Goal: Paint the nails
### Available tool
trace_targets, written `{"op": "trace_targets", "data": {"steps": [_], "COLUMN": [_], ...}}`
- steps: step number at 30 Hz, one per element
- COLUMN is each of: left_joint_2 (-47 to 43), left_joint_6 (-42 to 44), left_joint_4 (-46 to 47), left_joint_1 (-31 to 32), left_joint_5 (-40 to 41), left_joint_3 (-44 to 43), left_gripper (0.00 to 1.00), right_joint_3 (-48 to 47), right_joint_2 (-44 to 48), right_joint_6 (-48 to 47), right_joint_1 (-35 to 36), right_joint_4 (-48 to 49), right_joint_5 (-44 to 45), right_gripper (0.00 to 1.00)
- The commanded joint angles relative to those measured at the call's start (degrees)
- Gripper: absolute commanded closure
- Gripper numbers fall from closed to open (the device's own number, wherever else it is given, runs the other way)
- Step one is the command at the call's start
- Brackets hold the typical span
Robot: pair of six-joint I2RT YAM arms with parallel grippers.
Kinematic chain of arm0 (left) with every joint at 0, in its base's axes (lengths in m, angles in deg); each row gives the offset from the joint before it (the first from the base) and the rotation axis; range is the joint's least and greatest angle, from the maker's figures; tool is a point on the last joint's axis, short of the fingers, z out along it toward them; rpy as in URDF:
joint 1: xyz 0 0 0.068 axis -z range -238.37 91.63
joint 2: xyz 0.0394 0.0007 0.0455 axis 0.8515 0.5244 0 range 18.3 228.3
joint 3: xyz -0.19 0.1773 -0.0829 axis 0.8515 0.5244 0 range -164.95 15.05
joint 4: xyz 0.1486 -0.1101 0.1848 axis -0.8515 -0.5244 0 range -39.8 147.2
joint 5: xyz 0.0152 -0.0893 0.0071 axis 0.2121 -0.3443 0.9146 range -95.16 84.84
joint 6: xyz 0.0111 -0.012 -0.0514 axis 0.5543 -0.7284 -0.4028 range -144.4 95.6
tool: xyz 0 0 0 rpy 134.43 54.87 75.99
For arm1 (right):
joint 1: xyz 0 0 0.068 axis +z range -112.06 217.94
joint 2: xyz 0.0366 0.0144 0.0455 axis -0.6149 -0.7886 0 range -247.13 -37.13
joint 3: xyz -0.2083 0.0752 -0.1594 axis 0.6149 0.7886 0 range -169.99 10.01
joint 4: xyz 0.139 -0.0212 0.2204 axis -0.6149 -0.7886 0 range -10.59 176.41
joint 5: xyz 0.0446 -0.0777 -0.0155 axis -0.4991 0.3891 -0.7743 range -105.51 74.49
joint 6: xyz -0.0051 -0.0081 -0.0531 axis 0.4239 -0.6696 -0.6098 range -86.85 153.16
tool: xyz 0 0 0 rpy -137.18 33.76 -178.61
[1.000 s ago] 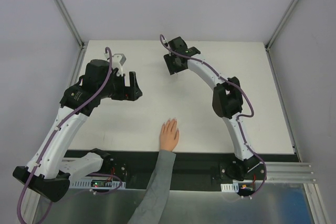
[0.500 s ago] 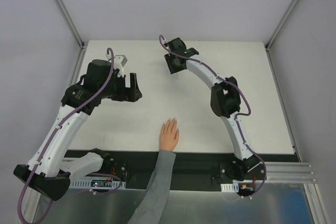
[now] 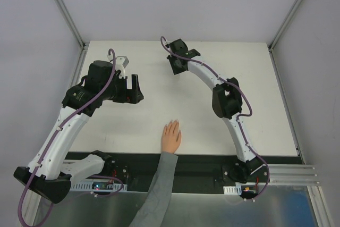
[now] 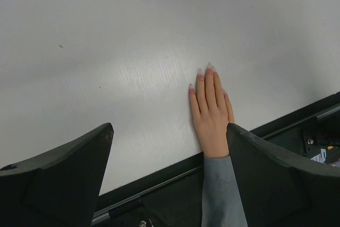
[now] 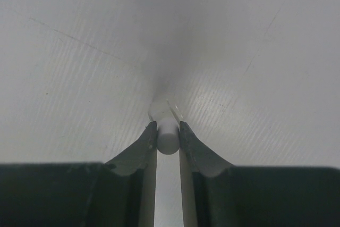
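Note:
A pale pinkish-beige hand point(image 3: 171, 136) lies flat on the white table near its front edge, fingers together, wrist in a grey sleeve point(image 3: 159, 184). Its nails point(image 4: 204, 73) show pinkish in the left wrist view, where the hand point(image 4: 211, 111) lies just inside my right finger. My left gripper point(image 3: 135, 92) is open and empty, raised to the hand's far left; in its own view point(image 4: 170, 128) the jaws stand wide apart. My right gripper point(image 3: 177, 68) is at the table's far middle. In its own view point(image 5: 168, 128) it is shut on the white cap point(image 5: 168, 141) of a small clear bottle point(image 5: 161, 111) standing on the table.
The black front rail point(image 3: 202, 160) runs along the table's near edge by the sleeve. Grey walls and metal posts point(image 3: 64, 9) enclose the table at the back and sides. The right arm's elbow point(image 3: 227, 102) hangs over the table's right half.
My right gripper has lowered slightly and closed on the cap. The left arm and the hand have not moved.

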Motion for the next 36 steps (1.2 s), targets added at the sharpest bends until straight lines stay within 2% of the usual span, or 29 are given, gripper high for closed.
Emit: {"op": "trace_targets", "data": {"steps": [1,3,12,16,18,21,25,28,30,31,34,36], "left_joint_2": [-0.25,-0.16,-2.00,-3.76,-4.81,-4.21,-0.35,4.31,7.12,7.75,8.89,9.24], "left_joint_6": [0.63,0.46,-1.92,-2.18,-2.44,-2.71,-0.78,0.45,-1.38,-2.35,-5.60,-5.79], "left_joint_4": [-0.30,-0.21,-0.04,1.89,5.75,14.07,25.09,29.40,31.60,34.22,41.15,42.06], "left_joint_1": [-0.62,-0.62,-0.62,-0.62,-0.62,-0.62,-0.62,-0.79,-0.88,-0.97,-0.88,-0.88], "left_joint_5": [-0.39,-0.48,-1.71,-3.72,-6.97,-13.89,-24.46,-30.70,-34.48,-38.24,-43.35,-44.68], "left_joint_3": [-1.12,-1.12,-0.24,2.04,3.80,3.72,0.14,-3.39,-4.37,-4.63,-2.10,-1.73], "left_gripper": [0.13,0.13,0.19,0.20,0.19,0.15,0.12,0.19,0.21,0.25,0.32,0.37], "right_joint_3": [-2.65,-2.65,-1.87,4.01,9.28,15.44,17.38,20.71,23.26,23.71,28.78,32.49], "right_joint_2": [0.47,1.61,11.45,21.97,25.68,33.24,39.31,45.02,48.62,49.51,53.46,55.75], "right_joint_6": [0.01,0.63,3.97,5.64,6.95,7.57,6.70,5.21,5.99,6.78,7.83,9.06], "right_joint_1": [0.01,0.01,-0.08,-0.25,-0.43,-1.30,-2.71,-2.89,-3.06,-3.15,-3.15,-3.33], "right_joint_4": [0.26,-0.44,-4.12,-6.50,-7.91,-10.54,-17.57,-20.04,-19.25,-19.16,-16.54,-11.27], "right_joint_5": [0.42,0.68,0.95,-2.38,-4.93,-13.97,-29.85,-37.52,-40.79,-43.85,-50.35,-53.45], "right_gripper": [0.89,0.99,0.99,0.99,0.99,0.99,0.99,0.99,0.99,0.99,0.99,0.99]}}
